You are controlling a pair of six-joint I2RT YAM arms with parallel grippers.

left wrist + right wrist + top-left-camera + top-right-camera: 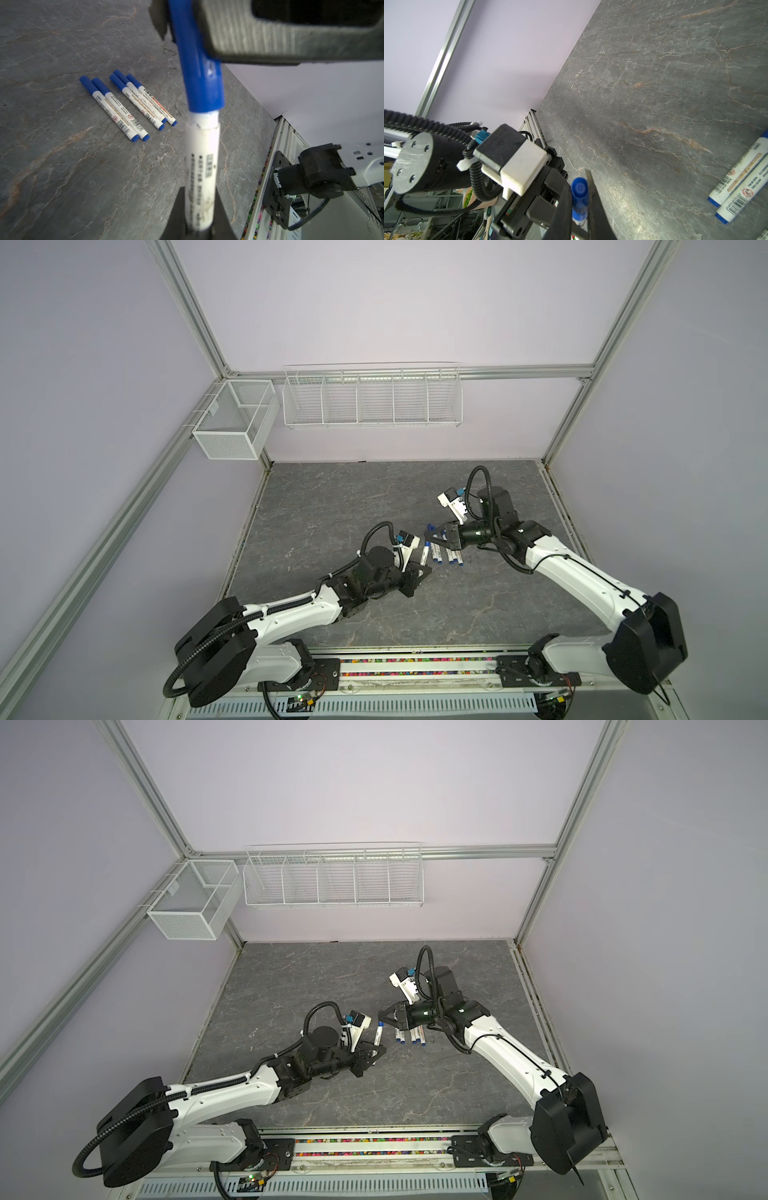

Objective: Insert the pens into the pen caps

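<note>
Left gripper (198,195) clenched on the pen (202,155) barrel, right gripper (579,193) clamped on the dark-blue cap (199,72). Cap's over the tip, thin white collar showing, so prob. not fully seated. Pair sits just beside the five capped pens (126,106) on the bench (62,176); each arm braces vs. the other's push. Looks like the last one.

Grey marbled tabletop (332,506); white wire rack (372,402), 5 compartments, back wall; mesh basket (232,423) left.
</note>
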